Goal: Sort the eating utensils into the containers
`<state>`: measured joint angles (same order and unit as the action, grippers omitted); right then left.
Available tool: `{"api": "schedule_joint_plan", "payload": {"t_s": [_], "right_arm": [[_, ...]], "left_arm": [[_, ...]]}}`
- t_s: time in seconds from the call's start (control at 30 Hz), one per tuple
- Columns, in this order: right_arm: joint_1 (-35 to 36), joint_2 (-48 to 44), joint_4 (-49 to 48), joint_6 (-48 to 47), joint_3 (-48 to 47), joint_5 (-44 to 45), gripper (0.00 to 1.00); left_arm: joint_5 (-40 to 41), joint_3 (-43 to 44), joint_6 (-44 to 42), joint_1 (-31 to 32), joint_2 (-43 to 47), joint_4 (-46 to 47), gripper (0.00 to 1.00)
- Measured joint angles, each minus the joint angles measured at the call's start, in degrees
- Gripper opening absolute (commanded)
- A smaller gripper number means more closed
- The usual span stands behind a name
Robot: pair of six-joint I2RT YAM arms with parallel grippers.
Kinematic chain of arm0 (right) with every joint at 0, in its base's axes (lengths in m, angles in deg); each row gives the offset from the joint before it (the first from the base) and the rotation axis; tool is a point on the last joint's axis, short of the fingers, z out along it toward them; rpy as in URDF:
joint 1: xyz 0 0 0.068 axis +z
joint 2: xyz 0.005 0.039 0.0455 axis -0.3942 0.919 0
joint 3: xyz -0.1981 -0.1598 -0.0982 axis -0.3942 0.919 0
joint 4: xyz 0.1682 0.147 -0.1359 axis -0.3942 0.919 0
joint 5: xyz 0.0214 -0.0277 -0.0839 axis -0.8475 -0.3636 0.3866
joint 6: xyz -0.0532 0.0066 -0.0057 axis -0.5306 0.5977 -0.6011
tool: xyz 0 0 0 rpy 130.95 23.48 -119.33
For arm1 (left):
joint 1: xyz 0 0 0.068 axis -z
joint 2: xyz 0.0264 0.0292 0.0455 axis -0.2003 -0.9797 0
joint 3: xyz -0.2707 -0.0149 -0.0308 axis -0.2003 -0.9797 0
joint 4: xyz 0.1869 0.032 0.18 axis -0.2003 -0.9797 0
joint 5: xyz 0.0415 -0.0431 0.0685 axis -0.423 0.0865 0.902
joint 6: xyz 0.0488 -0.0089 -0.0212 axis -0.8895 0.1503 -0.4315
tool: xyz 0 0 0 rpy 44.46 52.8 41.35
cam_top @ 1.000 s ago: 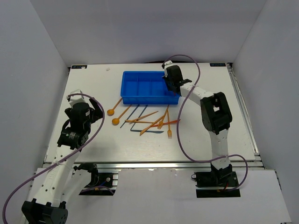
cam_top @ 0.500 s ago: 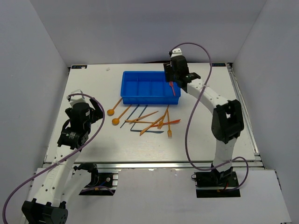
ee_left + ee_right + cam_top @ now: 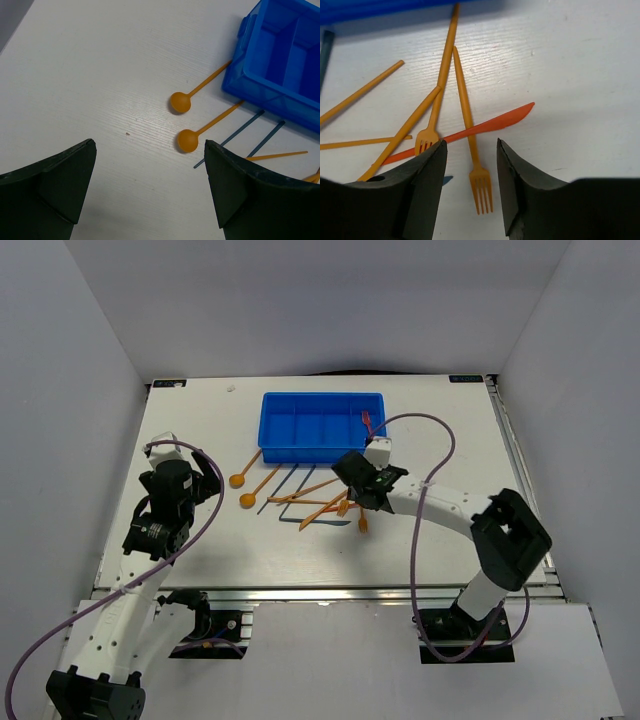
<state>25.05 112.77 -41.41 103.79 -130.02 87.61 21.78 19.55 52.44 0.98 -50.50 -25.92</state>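
Observation:
The bright blue tray (image 3: 322, 426) stands at the back centre, with a red utensil (image 3: 367, 421) in its rightmost compartment. Several orange, red and dark blue utensils lie crossed in front of it (image 3: 320, 502). My right gripper (image 3: 352, 483) is open and empty, low over the pile. In the right wrist view, the gripper (image 3: 470, 145) straddles an orange fork (image 3: 480, 187), with a red knife (image 3: 492, 124) and a second fork (image 3: 426, 140) beside it. My left gripper (image 3: 207, 480) is open and empty at the left. Two orange spoons (image 3: 180, 102) (image 3: 188, 140) lie ahead of it (image 3: 150, 145).
Two dark blue sticks (image 3: 240, 132) lie next to the spoons, near the tray's corner (image 3: 280, 55). White walls enclose the table on three sides. The right arm's purple cable loops over the table's right half (image 3: 440, 455).
My right gripper was over the tray's right end with a red utensil. The utensil now lies in that compartment, and the gripper has come back down over the pile, open.

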Motion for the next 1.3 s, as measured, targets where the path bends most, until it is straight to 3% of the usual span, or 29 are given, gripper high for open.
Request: {"api": "schedule_joint_plan", "payload": {"t_s": [0.1, 0.33, 0.63, 1.03, 1.17, 1.3], "right_arm": [[0.0, 5.0, 0.7, 2.7, -1.1, -0.7, 0.42], [-0.2, 15.4, 2.0, 5.0, -10.2, -1.3, 0.41], [-0.2, 18.9, 3.3, 7.1, -11.5, -1.9, 0.33], [-1.4, 20.7, 0.2, 7.9, -11.0, -4.7, 0.32], [-1.9, 20.7, -0.9, 8.1, -10.8, -5.0, 0.07], [-2.1, 20.0, -1.2, 9.7, -9.9, -5.0, 0.01]], "left_arm": [[0.1, 0.0, 0.0, 0.2, 0.1, 0.0, 0.98], [0.8, 0.0, 0.0, 0.9, 0.2, 0.0, 0.98], [1.1, 0.0, 0.1, 1.5, 0.1, 0.0, 0.98], [1.1, 0.0, 0.2, 1.6, 0.1, -0.1, 0.98], [1.1, 0.0, 0.2, 1.6, 0.1, -0.2, 0.98], [1.1, 0.0, 0.2, 1.6, 0.1, -0.2, 0.98]]}}
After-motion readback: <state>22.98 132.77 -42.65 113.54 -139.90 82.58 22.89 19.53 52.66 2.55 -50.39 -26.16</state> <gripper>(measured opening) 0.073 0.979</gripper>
